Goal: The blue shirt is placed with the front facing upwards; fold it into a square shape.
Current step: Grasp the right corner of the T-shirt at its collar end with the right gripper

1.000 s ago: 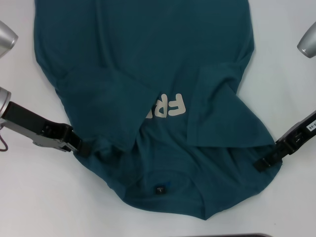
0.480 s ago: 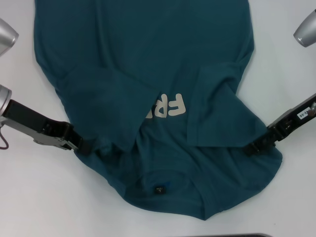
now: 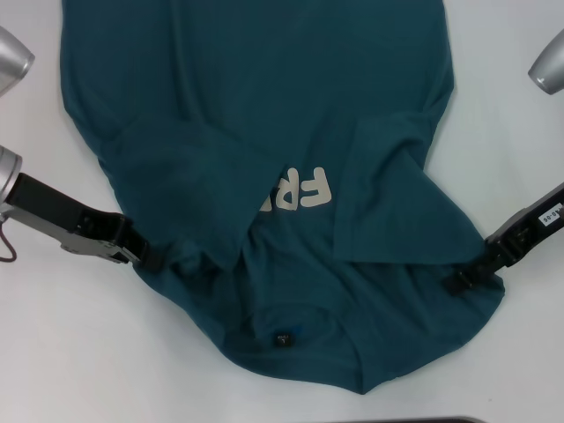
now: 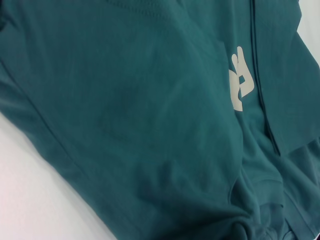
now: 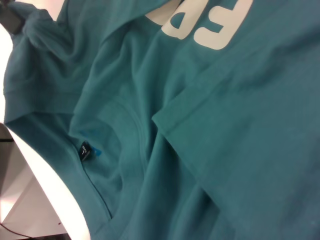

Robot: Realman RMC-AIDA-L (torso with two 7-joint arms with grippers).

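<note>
The blue shirt (image 3: pixel 256 115) lies front up on the white table, collar and black neck label (image 3: pixel 284 337) nearest me. Both sleeves are folded in over the chest, and only the cream letters "FR" (image 3: pixel 308 189) show between them. My left gripper (image 3: pixel 145 257) is shut on bunched fabric at the shirt's left shoulder edge. My right gripper (image 3: pixel 463 280) is open at the right shoulder corner, one black finger lying on top of the cloth. The left wrist view shows the shirt (image 4: pixel 130 115) and lettering (image 4: pixel 240 80) close up. The right wrist view shows the collar and label (image 5: pixel 86 150).
Silver arm segments stand at the upper left (image 3: pixel 13 62) and upper right (image 3: pixel 548 69). Bare white table (image 3: pixel 79 352) flanks the shirt on both sides and in front. A dark strip (image 3: pixel 423 420) runs along the near edge.
My right gripper went forward and inward, then came back toward me and outward, and the shoulder corner stayed put. My left gripper stayed in place with its fabric.
</note>
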